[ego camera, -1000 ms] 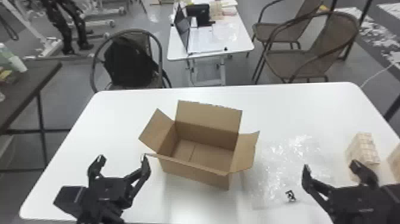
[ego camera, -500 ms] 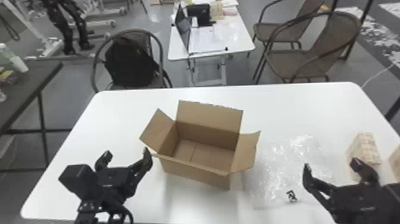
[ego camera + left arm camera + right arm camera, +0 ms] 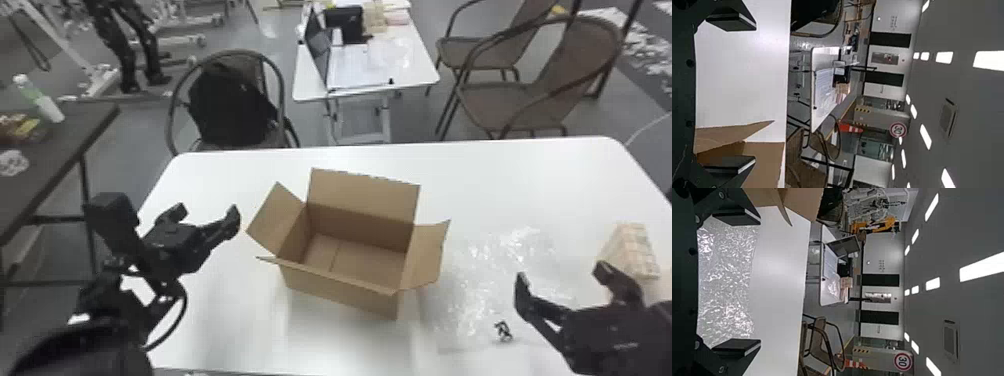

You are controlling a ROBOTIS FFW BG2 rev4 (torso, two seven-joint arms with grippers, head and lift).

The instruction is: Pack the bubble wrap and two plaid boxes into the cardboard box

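A grey-floored room with wicker-look chairs is seen behind a white bench. On the bench, an open cardboard box is set near the middle, its flaps folded outward. Clear bubble wrap is spread flat to its right, crinkled and glossy, with a small black object by its near edge. Farther right, a pale plaid box is placed beyond the right hand. That hand is held above the wrap area, its two fingers spread, nothing gripped. The left hand is held left of the carton, its fingers likewise parted and empty.

The bubble wrap can be expected to be very light, limp and slippery, and to slide or be missed if pinched where it lies flat. It is best taken by a raised wrinkle or a gathered edge, then bunched before being lowered in. The plaid box looks stiff and fairly light; it should be grasped across two opposite sides, gently, so that its walls are not dented. The carton's thin flaps would be bent easily if brushed.
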